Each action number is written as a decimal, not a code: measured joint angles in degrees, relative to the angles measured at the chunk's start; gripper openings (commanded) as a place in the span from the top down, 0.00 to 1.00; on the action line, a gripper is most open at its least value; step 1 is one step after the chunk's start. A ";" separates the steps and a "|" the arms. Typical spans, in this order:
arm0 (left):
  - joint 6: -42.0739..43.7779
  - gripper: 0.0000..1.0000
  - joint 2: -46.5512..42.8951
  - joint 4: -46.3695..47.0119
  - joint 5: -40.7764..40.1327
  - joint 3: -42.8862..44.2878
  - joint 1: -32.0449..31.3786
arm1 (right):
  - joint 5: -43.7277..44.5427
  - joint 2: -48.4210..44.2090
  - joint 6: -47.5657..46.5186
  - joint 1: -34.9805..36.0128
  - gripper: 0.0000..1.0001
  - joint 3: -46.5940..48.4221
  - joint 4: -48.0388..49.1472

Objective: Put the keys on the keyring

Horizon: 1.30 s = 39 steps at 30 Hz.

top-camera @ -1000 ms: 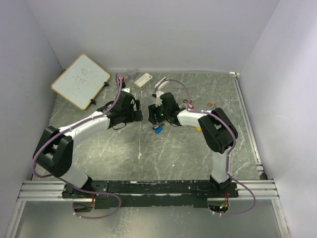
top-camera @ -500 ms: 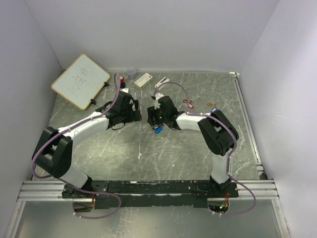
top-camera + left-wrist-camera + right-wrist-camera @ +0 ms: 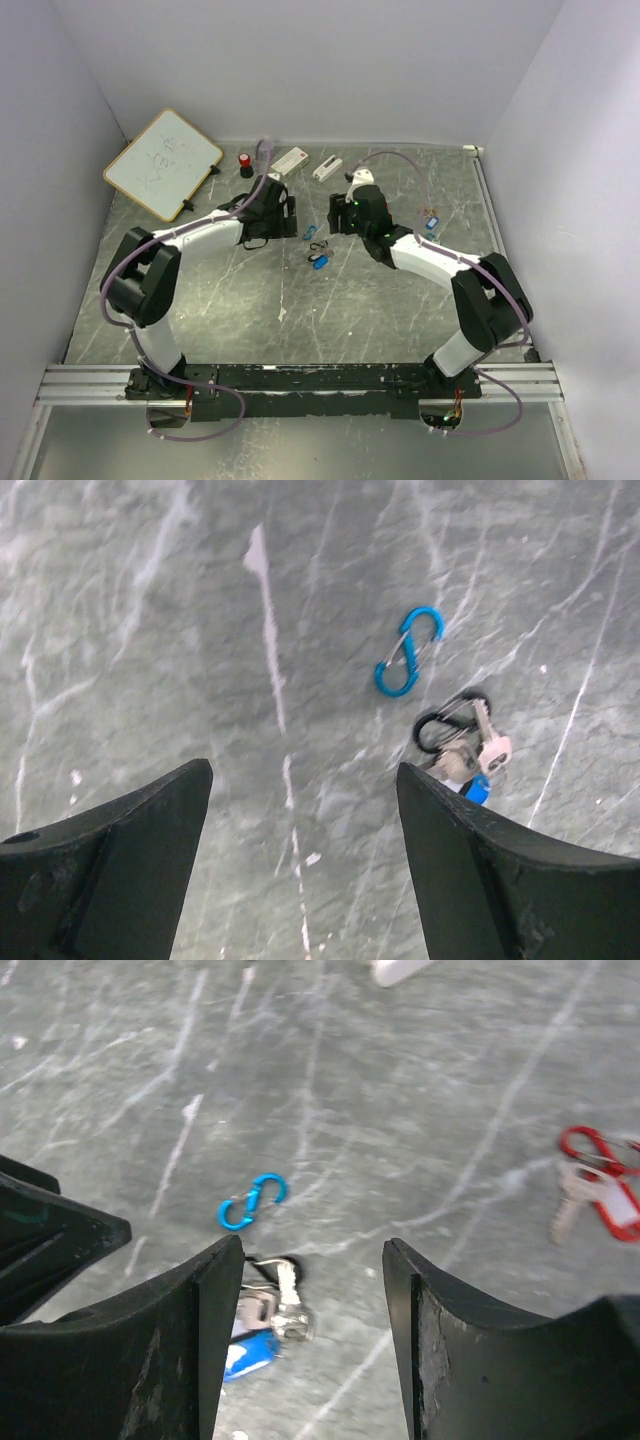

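A blue S-shaped carabiner keyring (image 3: 408,650) (image 3: 252,1202) (image 3: 312,230) lies flat on the grey table. Just beside it lies a black carabiner (image 3: 450,720) with a metal key and a blue key tag (image 3: 250,1352) (image 3: 319,261) hooked on. My left gripper (image 3: 305,770) (image 3: 292,217) hovers open to their left, nothing between its fingers. From the right, my right gripper (image 3: 312,1245) (image 3: 338,218) faces them, also open and empty. A red carabiner with a key and a red tag (image 3: 600,1190) lies further right in the right wrist view.
A whiteboard (image 3: 163,163) leans at the back left. A red-capped black cylinder (image 3: 245,160) and two white blocks (image 3: 290,160) (image 3: 327,167) stand along the back wall. A small orange ring with a blue tag (image 3: 430,218) lies right of the right arm. White walls enclose three sides.
Both arms have swung, and the right gripper has drawn back to the right. The blue carabiner and the black carabiner with its keys now lie uncovered between the two grippers.
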 measured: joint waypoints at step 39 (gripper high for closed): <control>17.68 0.20 17.68 5.40 -4.87 12.90 -7.43 | -0.39 -11.34 1.70 -9.46 0.44 -10.29 -3.21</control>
